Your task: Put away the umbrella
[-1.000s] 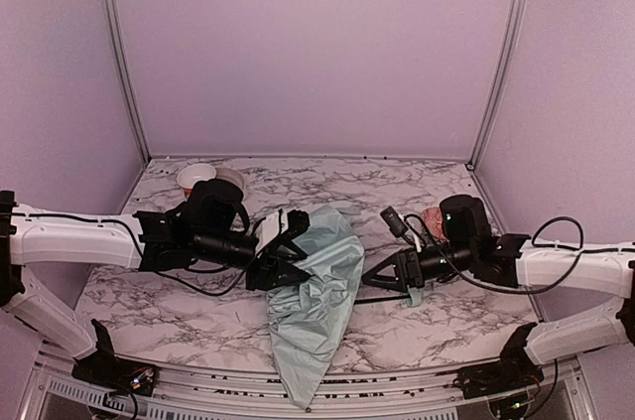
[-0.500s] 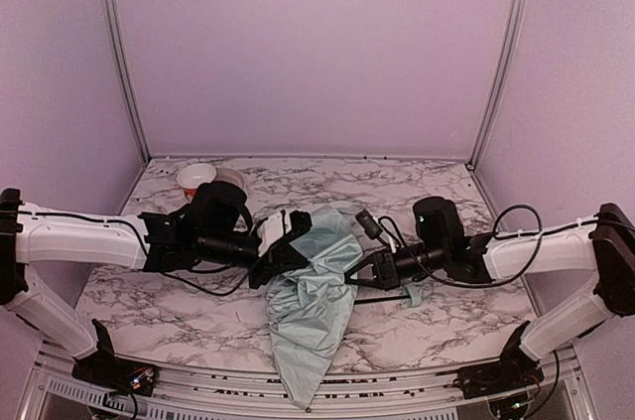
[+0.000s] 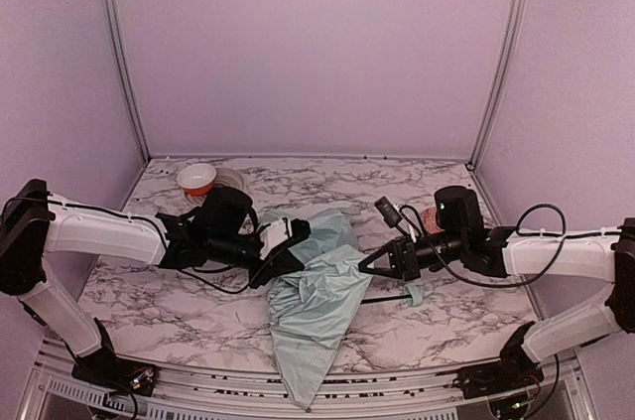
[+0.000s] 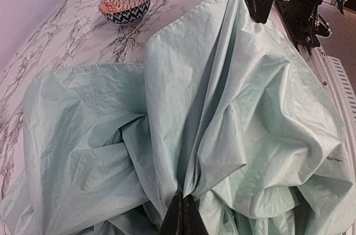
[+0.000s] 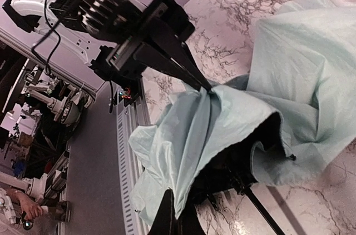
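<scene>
Marble table [image 3: 149, 303]: umbrella [image 3: 317, 303] between 2 grippers [image 3: 278, 265] [image 3: 366, 265]

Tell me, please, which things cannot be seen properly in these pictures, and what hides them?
- Shaft of the umbrella: top view, partly under the canopy fabric.
- Red patterned bowl: top view, mostly behind the right arm.
- Left gripper: left wrist view, cut off by the bottom edge, fingertips sunk in fabric.
- White plate: top view, partly behind the other bowl.

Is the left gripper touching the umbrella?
Touching: the left wrist view shows the left gripper shut on a fold of the umbrella.
</scene>
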